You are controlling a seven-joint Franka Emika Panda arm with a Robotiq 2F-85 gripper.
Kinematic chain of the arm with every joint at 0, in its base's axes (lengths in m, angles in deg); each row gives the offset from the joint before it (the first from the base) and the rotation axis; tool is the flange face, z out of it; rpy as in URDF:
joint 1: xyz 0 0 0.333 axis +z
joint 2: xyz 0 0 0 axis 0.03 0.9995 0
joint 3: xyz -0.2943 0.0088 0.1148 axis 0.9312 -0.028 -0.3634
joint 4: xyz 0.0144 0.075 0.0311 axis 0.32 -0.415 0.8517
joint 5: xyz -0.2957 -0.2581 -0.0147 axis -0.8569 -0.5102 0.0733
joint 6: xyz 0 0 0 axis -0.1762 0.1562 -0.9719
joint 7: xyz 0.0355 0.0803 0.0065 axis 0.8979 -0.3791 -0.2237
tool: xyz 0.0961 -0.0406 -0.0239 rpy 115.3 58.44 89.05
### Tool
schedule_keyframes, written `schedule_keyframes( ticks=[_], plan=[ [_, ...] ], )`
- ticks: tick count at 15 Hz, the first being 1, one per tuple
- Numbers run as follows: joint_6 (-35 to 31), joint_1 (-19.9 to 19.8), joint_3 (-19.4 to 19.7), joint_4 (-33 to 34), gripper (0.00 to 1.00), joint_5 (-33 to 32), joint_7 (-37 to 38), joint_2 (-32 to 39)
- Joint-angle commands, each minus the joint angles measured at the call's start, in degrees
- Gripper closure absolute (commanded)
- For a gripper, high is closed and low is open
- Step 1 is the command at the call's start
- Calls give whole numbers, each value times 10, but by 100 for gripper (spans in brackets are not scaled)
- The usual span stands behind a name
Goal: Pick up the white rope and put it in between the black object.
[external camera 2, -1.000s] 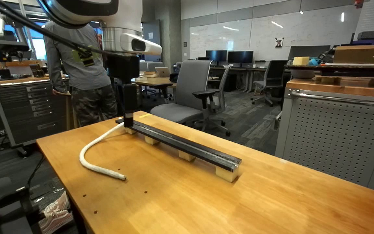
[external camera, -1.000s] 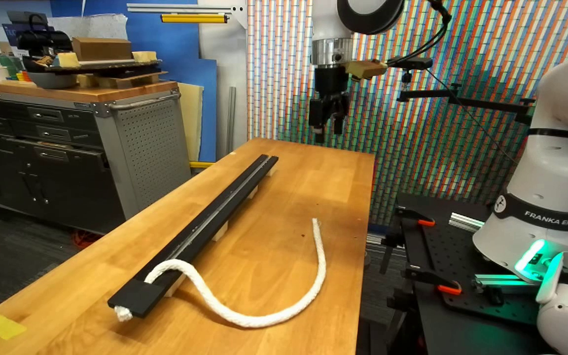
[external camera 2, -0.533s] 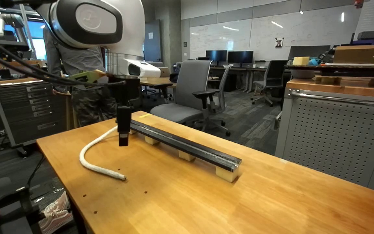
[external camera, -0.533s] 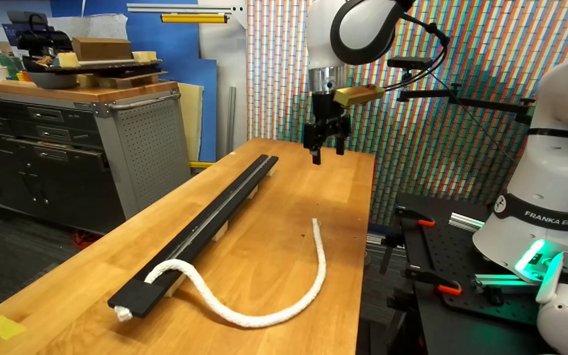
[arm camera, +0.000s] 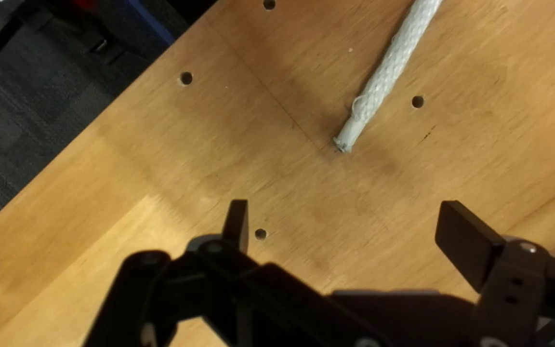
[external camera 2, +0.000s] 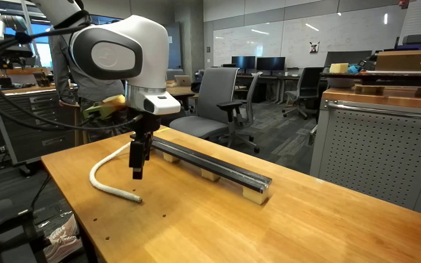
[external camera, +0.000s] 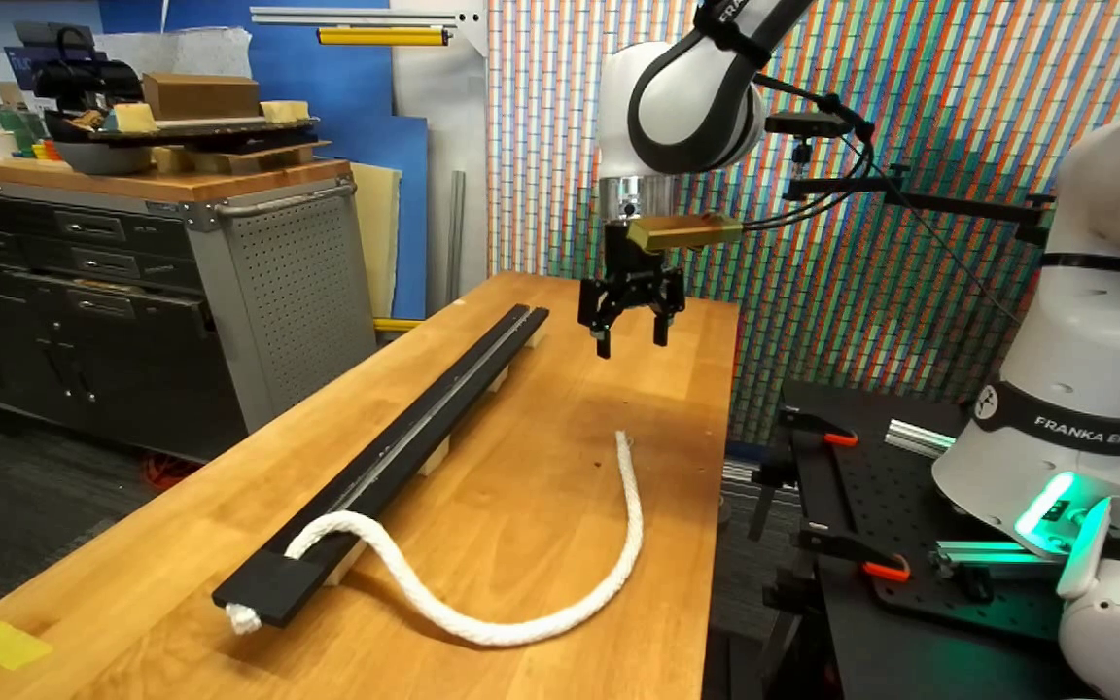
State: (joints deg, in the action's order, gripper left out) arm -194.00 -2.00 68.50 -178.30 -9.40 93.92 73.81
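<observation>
My claw is wide, low in the wrist view. I think that lets the white rope, up top, fit inside.

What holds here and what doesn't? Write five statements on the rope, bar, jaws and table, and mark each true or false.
1. The white rope bends over one rail of the black bar. True.
2. The jaws are clamped on the rope. False: they stand open, nothing between them.
3. Pale blocks hold the bar up off the table. True.
4. The rope lies straight along the bar. False: most of it curves away across the table.
5. Yellow tape sticks to the table. True.
</observation>
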Motion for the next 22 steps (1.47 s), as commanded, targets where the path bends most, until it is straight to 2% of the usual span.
schedule_keyframes(
  ticks=[1, 5, 13, 16, 22],
  plan=[
    [-21, 13, -2, 12, 0, 48, 14, 40],
    [-30, 28, -11, 21, 0, 95, 22, 84],
    [-113, 42, -32, 50, 0, 187, 18, 160],
    [-129, 44, -28, 67, 0, 191, 27, 183],
    [-123, 50, -16, 74, 0, 179, 60, 201]
  ],
)
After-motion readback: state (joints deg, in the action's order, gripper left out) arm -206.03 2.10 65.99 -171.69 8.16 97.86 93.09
